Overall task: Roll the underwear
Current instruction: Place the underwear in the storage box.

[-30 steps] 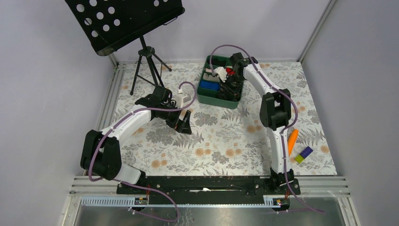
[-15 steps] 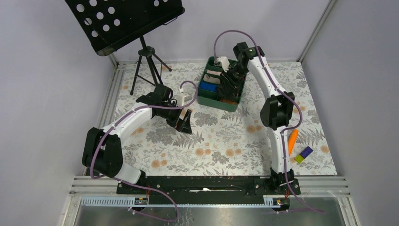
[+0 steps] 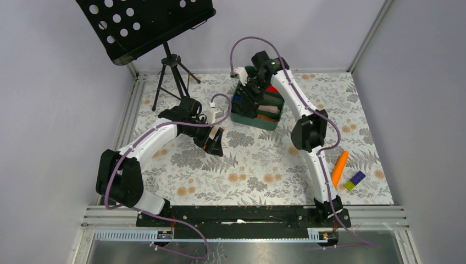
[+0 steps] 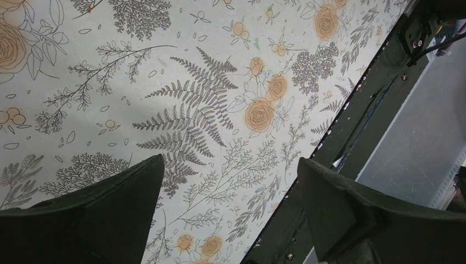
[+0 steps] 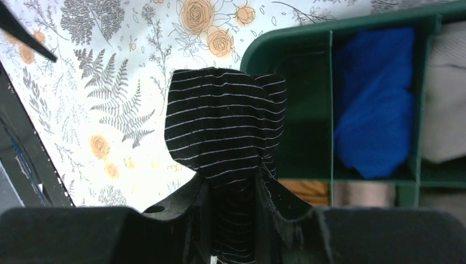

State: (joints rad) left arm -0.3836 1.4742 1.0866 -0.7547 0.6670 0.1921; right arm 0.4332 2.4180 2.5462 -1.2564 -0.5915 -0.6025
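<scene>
The underwear (image 5: 225, 126) is black fabric with thin white stripes, bunched and hanging from my right gripper (image 5: 233, 181), which is shut on it. It hangs over the left rim of the green divided bin (image 5: 286, 41), partly above the flowered table. In the top view my right gripper (image 3: 247, 94) is over the bin's left side (image 3: 237, 115), and the fabric is hard to make out there. My left gripper (image 3: 214, 144) is open and empty, low over the table to the left of the bin; its wrist view shows only the tablecloth between its fingers (image 4: 110, 209).
The bin holds a blue cloth roll (image 5: 373, 99), a pale roll (image 5: 448, 93) and an orange-brown one (image 5: 302, 190). A black music stand (image 3: 148, 22) on a tripod (image 3: 173, 74) stands at the back left. An orange object (image 3: 339, 168) and small bricks (image 3: 354, 180) lie at the right.
My right gripper has moved left across the bin, from its right compartments to its left rim, with the black fabric in it. The left arm has hardly moved.
</scene>
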